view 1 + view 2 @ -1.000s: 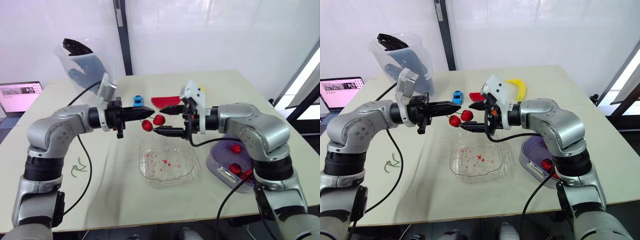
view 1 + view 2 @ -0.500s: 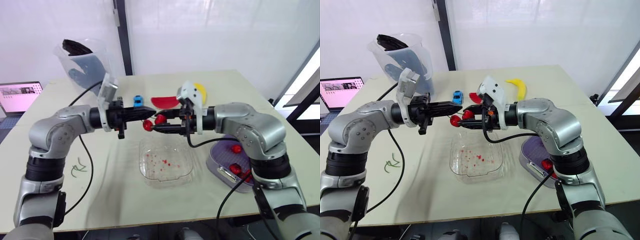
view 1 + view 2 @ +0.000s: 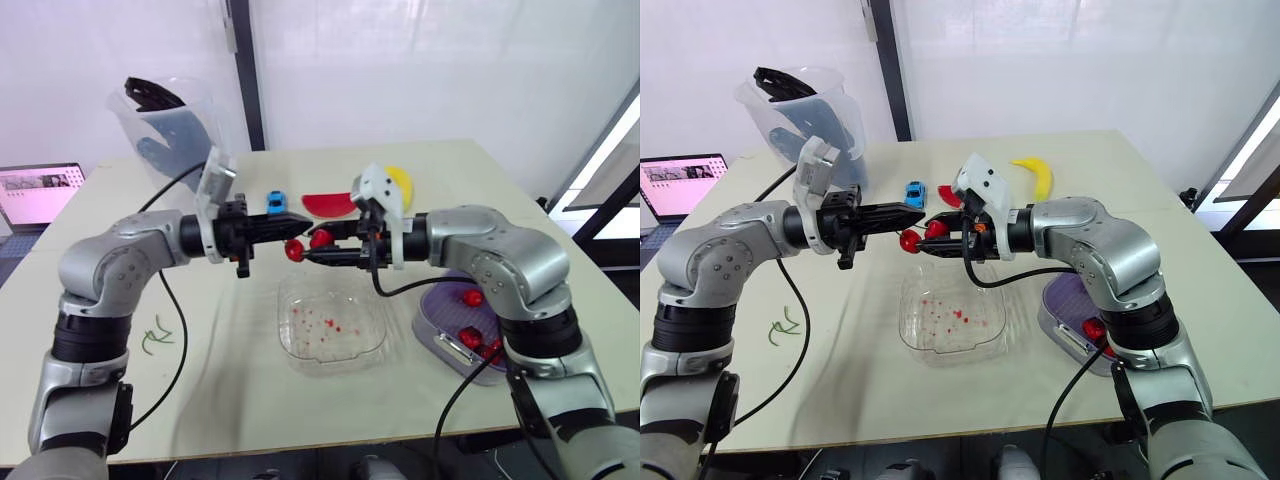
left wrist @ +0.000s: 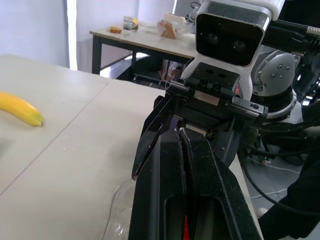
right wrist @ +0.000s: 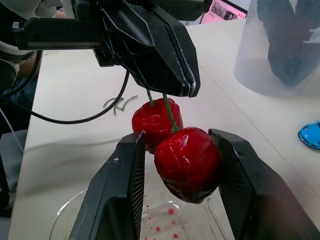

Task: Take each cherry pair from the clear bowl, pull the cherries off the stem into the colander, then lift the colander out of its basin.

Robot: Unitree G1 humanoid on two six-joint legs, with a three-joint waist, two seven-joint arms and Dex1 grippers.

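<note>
Hold about to be split two ways: stem (image 5: 168,110) pinched in shut left gripper (image 5: 191,91), one cherry (image 5: 187,162) between right gripper's closing fingers above clear bowl (image 3: 285,330), apparently for tearing fruit free.
</note>
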